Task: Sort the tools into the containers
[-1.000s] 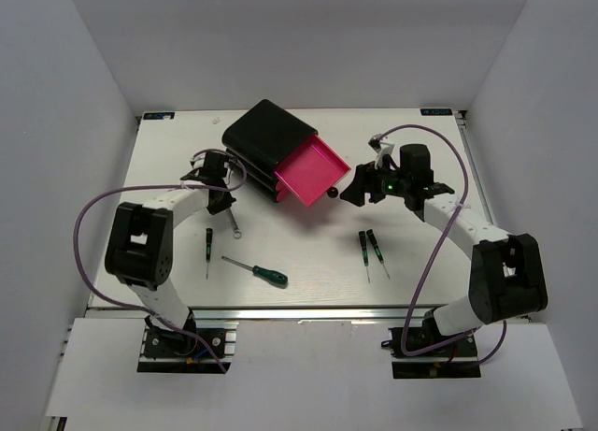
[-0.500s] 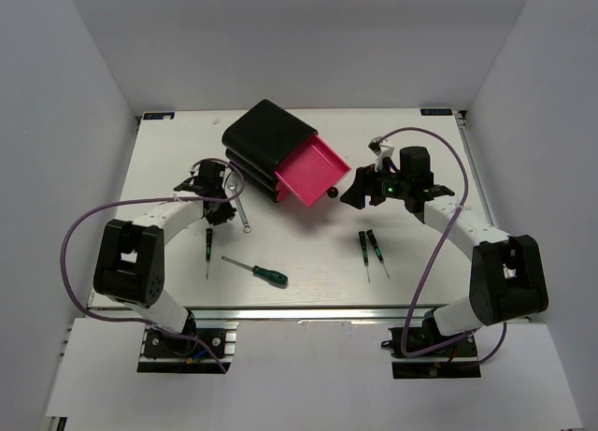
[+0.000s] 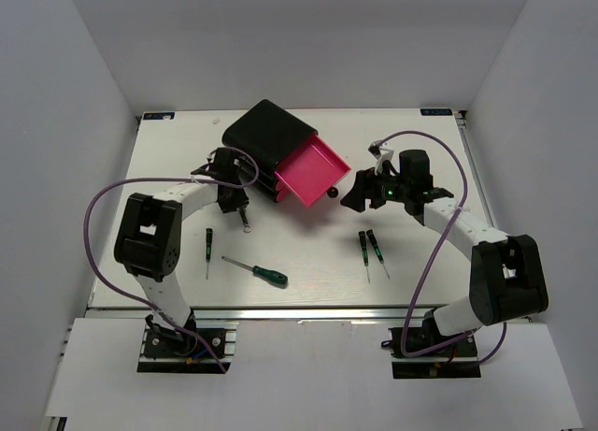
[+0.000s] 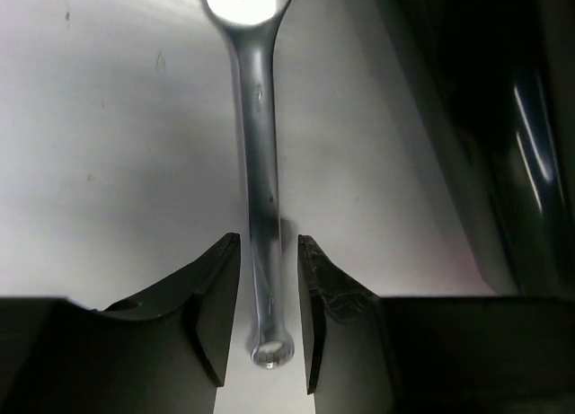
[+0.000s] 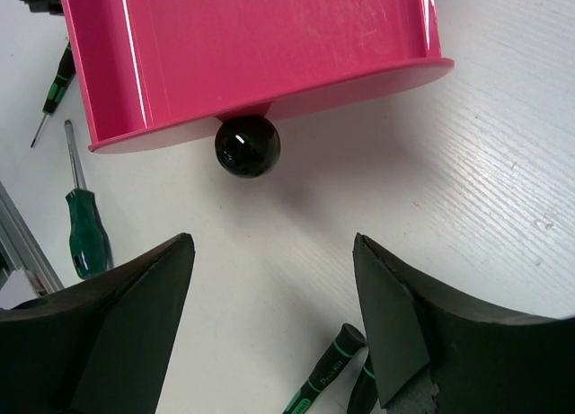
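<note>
The silver wrench (image 3: pixel 244 222) lies just left of the black box (image 3: pixel 266 132). My left gripper (image 3: pixel 235 199) straddles its ring end. In the left wrist view the wrench (image 4: pixel 256 118) runs between the fingers of the left gripper (image 4: pixel 269 238) with a thin gap on each side. One pink drawer (image 3: pixel 313 169) is pulled out and empty. My right gripper (image 3: pixel 350 193) is open just right of its black knob (image 3: pixel 332 195). In the right wrist view the knob (image 5: pixel 247 146) sits ahead of the open right gripper (image 5: pixel 273 241).
The green-handled screwdriver (image 3: pixel 257 269) lies near the front, with one thin screwdriver (image 3: pixel 207 249) to its left. Two more thin screwdrivers (image 3: pixel 370 249) lie below my right gripper. The box's dark side (image 4: pixel 485 118) is close on the left gripper's right. Purple cables loop beside both arms.
My left gripper has moved right, closer to the black box, and the wrench has shifted right with it. The right arm and the pink drawer have not moved.
</note>
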Controlling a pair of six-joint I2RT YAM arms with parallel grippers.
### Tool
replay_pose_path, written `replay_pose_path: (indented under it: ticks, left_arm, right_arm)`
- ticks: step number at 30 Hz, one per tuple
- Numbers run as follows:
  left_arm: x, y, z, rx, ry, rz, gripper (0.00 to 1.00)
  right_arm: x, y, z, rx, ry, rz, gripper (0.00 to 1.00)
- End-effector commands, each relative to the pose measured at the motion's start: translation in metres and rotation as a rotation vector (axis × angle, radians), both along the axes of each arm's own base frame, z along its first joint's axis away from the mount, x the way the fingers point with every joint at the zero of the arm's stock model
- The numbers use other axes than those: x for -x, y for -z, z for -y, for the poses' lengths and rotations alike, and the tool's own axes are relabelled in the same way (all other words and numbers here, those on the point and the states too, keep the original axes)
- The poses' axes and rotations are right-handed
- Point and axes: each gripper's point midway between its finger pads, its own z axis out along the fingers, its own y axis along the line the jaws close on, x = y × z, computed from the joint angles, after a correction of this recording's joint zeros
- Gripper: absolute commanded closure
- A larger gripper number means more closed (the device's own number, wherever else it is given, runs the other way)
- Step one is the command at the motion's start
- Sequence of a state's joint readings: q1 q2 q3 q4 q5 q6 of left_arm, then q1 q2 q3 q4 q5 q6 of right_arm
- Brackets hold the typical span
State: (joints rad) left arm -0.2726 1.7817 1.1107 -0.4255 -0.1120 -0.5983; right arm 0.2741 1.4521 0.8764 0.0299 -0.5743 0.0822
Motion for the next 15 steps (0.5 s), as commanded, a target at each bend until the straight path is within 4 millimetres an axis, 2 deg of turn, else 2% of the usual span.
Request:
replay_pose_path:
  ticks: [1,2,5,10,12,15]
  left_arm:
    - [-0.014,-0.004,0.000,-0.030,0.020,0.015,0.57]
    - [-0.013,0.006,-0.003,-0.051,0.015,-0.014,0.57]
    - [-0.009,0.021,-0.009,-0.097,0.010,-0.072,0.58]
    - [0.004,0.036,-0.018,-0.141,0.011,-0.130,0.59]
    - [0.014,0.041,-0.023,-0.161,0.009,-0.156,0.64]
    - [0.030,0.047,-0.030,-0.183,0.013,-0.195,0.66]
  right_arm:
    - [-0.005,-0.014,0.002,-0.012,0.008,0.062,0.23]
    - [-0.005,-0.014,0.002,-0.010,0.009,0.064,0.23]
    - [-0.007,-0.016,0.002,-0.010,0.011,0.071,0.23]
    - [-0.008,-0.017,0.005,-0.012,0.018,0.071,0.23]
    - [-0.009,-0.017,0.005,-0.014,0.021,0.071,0.23]
    - [-0.009,-0.019,0.006,-0.014,0.022,0.075,0.23]
